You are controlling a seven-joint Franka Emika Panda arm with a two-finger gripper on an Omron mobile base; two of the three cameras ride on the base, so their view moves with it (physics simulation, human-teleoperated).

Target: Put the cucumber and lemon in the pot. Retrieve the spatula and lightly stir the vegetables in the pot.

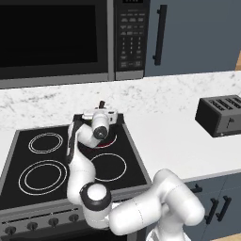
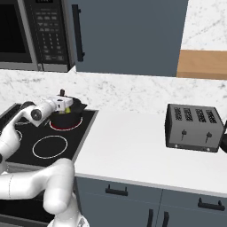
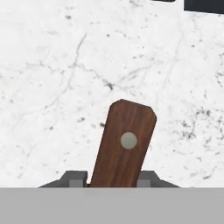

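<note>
In the hand view the spatula's reddish-brown wooden handle stands between my two finger tips, and my gripper is shut on it; its flat head is out of sight. From the base views my hand hovers just above the black pot, which sits on the glowing back right burner of the stove. A yellow-green sliver shows at the end of my hand over the pot; I cannot tell whether it is the cucumber. My hand hides the lemon and the pot's inside.
The black cooktop has three other ringed burners to the left and front. A dark toaster stands on the white marble counter to the right. Microwave and blue cabinets hang above the back wall.
</note>
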